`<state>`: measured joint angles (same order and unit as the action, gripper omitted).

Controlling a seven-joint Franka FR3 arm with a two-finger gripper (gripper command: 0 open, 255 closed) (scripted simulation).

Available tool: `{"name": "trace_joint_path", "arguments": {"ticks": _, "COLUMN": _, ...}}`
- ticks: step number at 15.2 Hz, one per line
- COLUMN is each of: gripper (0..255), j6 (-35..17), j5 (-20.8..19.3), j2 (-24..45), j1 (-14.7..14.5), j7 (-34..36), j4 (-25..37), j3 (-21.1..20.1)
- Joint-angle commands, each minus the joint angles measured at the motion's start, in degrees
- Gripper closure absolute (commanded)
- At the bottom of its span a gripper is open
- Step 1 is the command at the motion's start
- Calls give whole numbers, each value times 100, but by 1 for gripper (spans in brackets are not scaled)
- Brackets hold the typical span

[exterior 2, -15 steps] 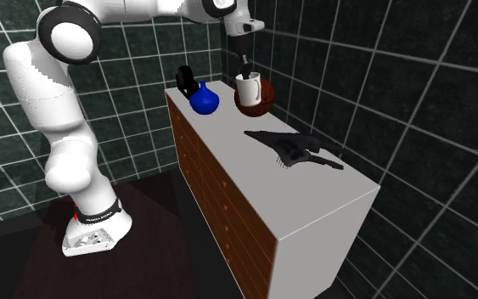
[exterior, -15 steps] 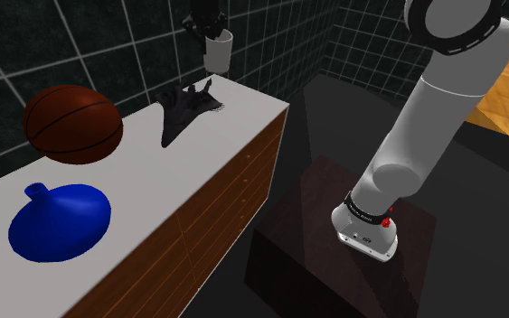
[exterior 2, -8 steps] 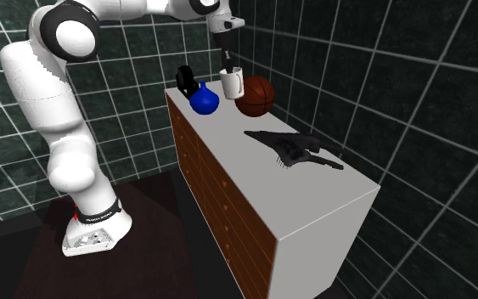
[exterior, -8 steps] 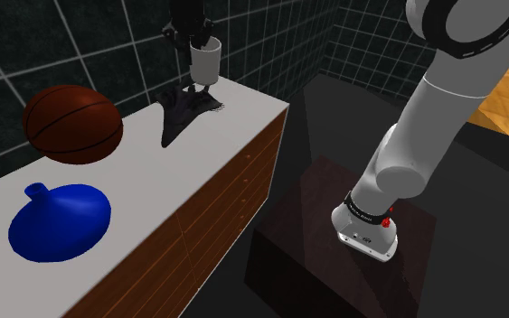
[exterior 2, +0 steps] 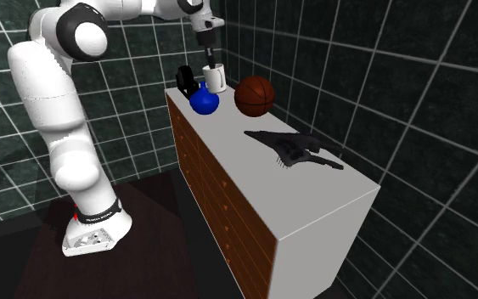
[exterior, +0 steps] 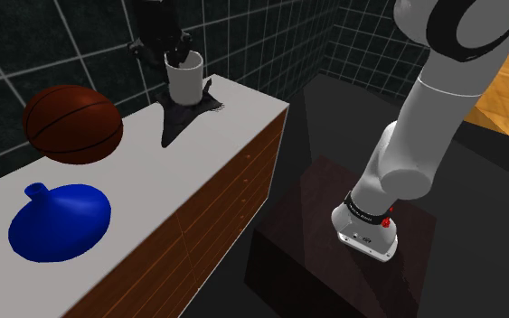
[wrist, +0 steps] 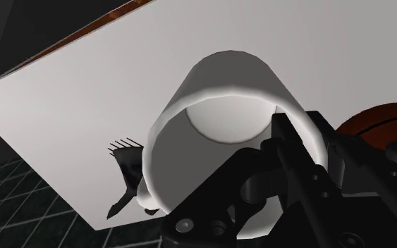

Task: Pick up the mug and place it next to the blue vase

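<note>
My gripper (exterior: 176,58) clasps the white mug (exterior: 186,83) by its rim above the cabinet top (exterior: 234,117). A brown ball (exterior: 71,124) stands near the blue vase (exterior: 60,221), a black toy spaceship farther off

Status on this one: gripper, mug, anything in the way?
Black gripper shut on white mug, held above the counter. Not yet beside round blue vase. Near the route: brown basketball.

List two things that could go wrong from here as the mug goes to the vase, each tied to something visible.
1. The gripper pinches the mug by one wall at the rim, so it may tilt or slip.
2. The ball sits near the vase; a low path could knock either, and the ball might roll away.
</note>
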<state>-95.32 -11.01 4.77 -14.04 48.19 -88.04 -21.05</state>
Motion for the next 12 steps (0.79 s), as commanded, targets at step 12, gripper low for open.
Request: {"name": "trace_joint_path", "arguments": {"ticks": 12, "gripper": 255, "j6": 895, "j5": -723, "j2": 1362, "j1": -1386, "j7": 1776, "j4": 1788, "j3": -680}}
